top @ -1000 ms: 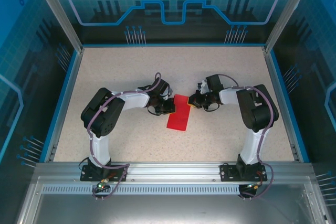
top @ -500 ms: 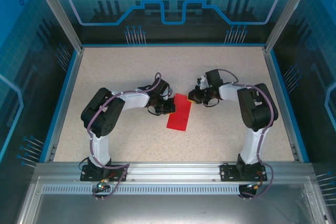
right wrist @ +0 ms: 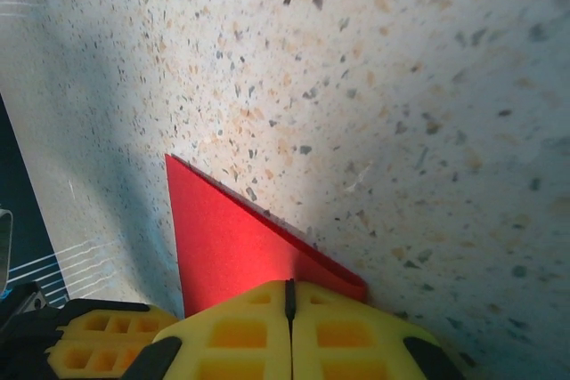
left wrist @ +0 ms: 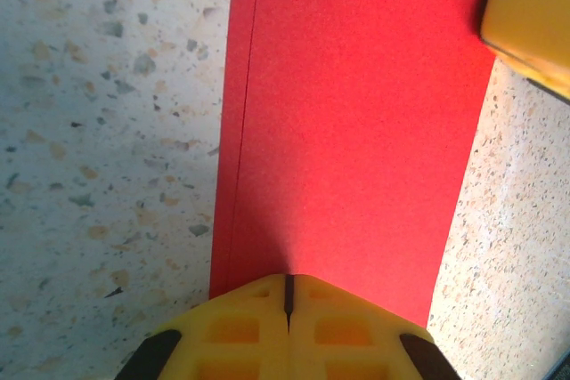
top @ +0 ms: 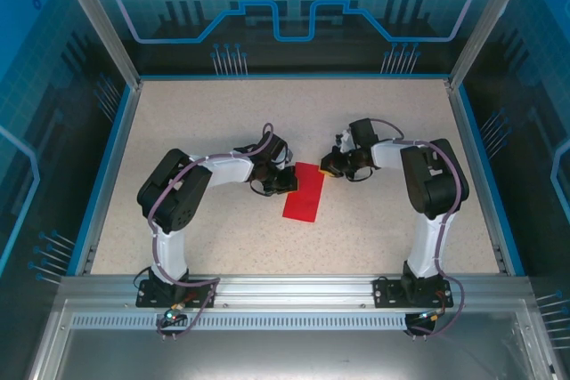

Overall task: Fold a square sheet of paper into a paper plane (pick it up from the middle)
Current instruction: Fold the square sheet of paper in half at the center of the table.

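Top view: the folded red paper (top: 304, 191) lies flat on the table (top: 205, 113), left hand (top: 289, 181) at the middle of its left edge and right hand (top: 328, 166) at its far end.

Left wrist: left fingers (left wrist: 236, 331) shut together on the paper's edge.

Right wrist: right fingers (right wrist: 236, 331) shut together on its corner.

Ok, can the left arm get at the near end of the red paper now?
Probably yes: the red paper lies flat with bare table around its near end, and the left claw sits midway along its left edge and the right claw at its far end.
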